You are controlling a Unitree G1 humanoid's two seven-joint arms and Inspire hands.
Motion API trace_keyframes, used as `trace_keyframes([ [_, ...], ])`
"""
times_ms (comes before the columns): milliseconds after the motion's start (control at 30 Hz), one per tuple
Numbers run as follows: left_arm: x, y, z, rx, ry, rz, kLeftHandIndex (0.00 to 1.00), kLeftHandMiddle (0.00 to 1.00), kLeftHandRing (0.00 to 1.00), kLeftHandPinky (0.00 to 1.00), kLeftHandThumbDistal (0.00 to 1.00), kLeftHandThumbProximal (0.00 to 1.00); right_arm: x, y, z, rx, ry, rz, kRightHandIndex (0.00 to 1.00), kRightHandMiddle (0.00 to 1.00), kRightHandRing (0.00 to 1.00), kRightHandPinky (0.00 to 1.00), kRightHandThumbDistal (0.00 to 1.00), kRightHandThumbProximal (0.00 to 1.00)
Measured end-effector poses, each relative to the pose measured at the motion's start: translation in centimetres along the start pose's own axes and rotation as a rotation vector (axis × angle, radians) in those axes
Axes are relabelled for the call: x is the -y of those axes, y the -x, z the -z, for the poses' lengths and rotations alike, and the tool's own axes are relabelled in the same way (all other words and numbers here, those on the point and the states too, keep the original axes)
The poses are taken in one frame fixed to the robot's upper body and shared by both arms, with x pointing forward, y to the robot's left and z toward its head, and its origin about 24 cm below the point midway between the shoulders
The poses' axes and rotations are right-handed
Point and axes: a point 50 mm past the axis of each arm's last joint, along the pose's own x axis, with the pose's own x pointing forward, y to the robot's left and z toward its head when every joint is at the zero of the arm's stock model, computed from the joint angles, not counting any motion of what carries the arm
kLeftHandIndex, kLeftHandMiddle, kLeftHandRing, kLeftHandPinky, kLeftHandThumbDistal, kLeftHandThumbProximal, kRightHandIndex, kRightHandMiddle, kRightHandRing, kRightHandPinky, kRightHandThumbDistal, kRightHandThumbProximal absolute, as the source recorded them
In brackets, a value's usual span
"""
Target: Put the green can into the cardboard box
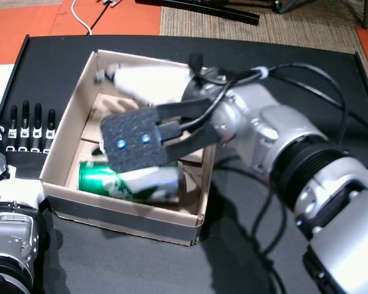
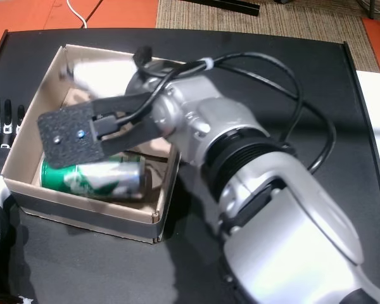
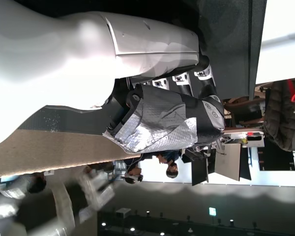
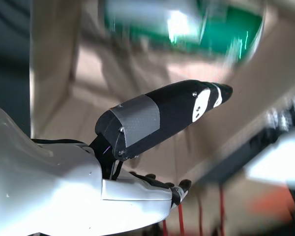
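Fingers of the right hand extend straight and apart inside the cardboard box, closed on nothing; the right wrist view shows a black thumb with a grey taped pad reaching toward a blurred green shape, with clear space between them. In both head views the hand is largely visible beyond the wrist camera's black foam mount, which hangs over the middle of the box. Below it the green can lies on its side on the box floor, along the near wall, its green-and-white label facing up and its metal end toward the box's right wall. The can looks intact, with no dents visible in these frames.

Judged from this, the placement itself appears done: the can rests inside the box and nothing grips it. What seems left is lifting the right arm out without nudging the walls.

At the box's left, the left hand rests flat on the black table, 4 dark fingers straight and side by side, holding nothing.
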Motion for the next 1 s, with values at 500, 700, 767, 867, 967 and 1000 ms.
trace_keyframes([
  [500,0.1,-0.1,-0.1,-0.001,-0.009,-0.01,0.48,0.52,0.64,0.76,0.0,0.48,9.6,4.0,1.8,0.213,0.208,0.809,0.9,0.9,0.9,0.93,0.96,0.48],
  [700,0.1,-0.1,-0.2,-0.008,-0.012,-0.006,0.52,0.53,0.64,0.75,0.0,0.49,12.0,7.2,4.3,0.215,0.322,1.055,0.89,0.9,0.89,0.93,1.0,0.44],
  [767,0.1,-0.1,-0.2,-0.008,-0.014,-0.007,0.53,0.54,0.66,0.76,0.0,0.48,12.2,8.6,5.5,0.203,0.345,1.097,0.88,0.88,0.88,0.92,0.96,0.45],
  [867,0.1,-0.1,-0.2,-0.009,-0.016,-0.008,0.53,0.53,0.65,0.76,0.0,0.47,11.5,10.8,7.7,0.164,0.374,1.14,0.86,0.85,0.86,0.9,0.97,0.41],
  [967,0.1,-0.1,-0.3,-0.007,-0.016,-0.008,0.52,0.53,0.65,0.77,0.0,0.48,9.9,13.7,9.9,0.117,0.395,1.169,0.84,0.84,0.86,0.91,1.0,0.39],
  [1000,0.1,-0.1,-0.3,-0.006,-0.017,-0.008,0.51,0.53,0.65,0.76,0.0,0.5,9.2,14.7,10.6,0.103,0.392,1.172,0.83,0.85,0.87,0.91,1.0,0.39],
])
